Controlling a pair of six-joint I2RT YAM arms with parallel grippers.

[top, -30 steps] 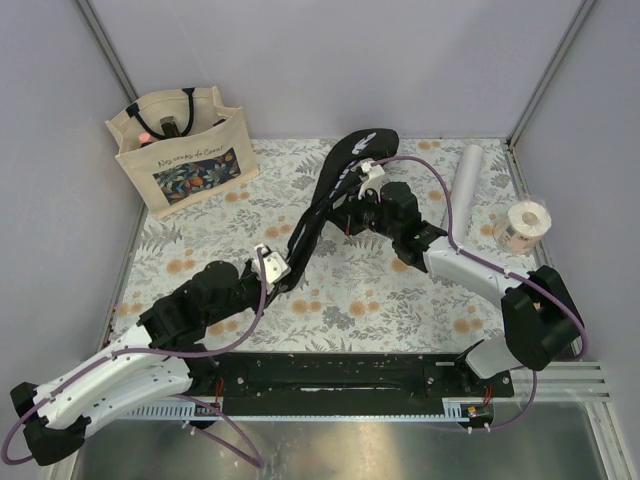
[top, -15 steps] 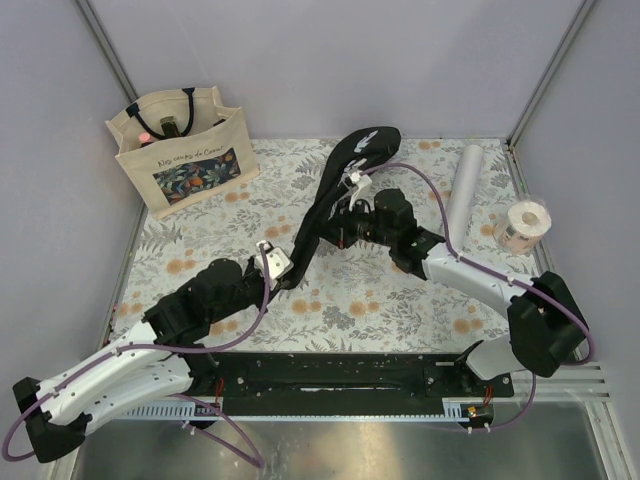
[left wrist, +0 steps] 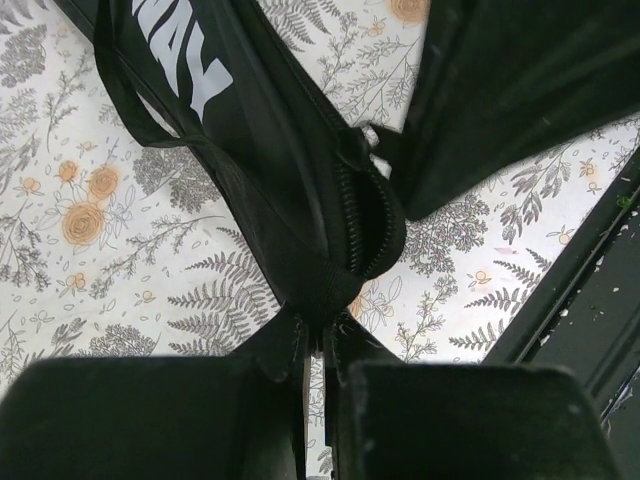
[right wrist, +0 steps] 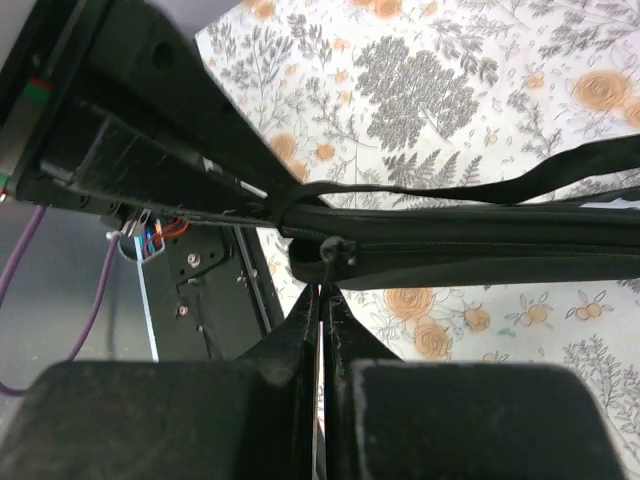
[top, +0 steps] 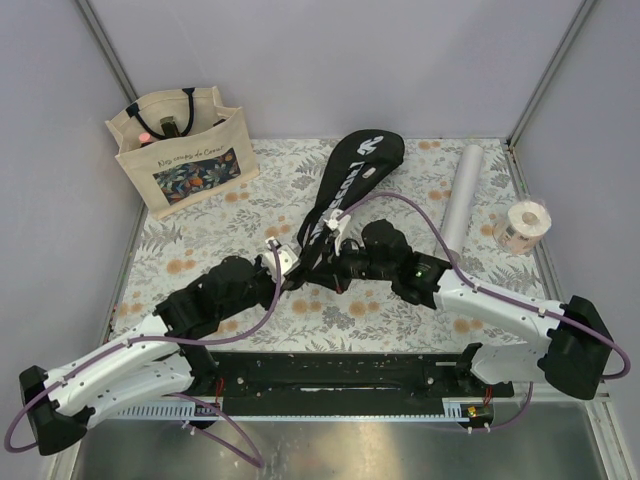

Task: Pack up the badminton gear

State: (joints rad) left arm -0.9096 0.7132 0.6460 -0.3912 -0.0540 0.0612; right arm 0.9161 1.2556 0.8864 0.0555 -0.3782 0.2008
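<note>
The black racket cover with white lettering lies slantwise on the floral table, its wide head at the back. My left gripper is shut on the cover's narrow near end, seen in the left wrist view pinching the black fabric beside the zip. My right gripper is close beside it, shut on the zip pull on the cover's edge. The long white tube lies at the back right. No rackets are in view.
A beige floral tote bag stands at the back left. A pale tape roll sits at the right edge. The black base rail runs along the near edge. Grey walls close in the table.
My right gripper has slid from the cover's head down to its narrow end, beside my left gripper. The cover's head now lies flatter. The left gripper shifted slightly right.
</note>
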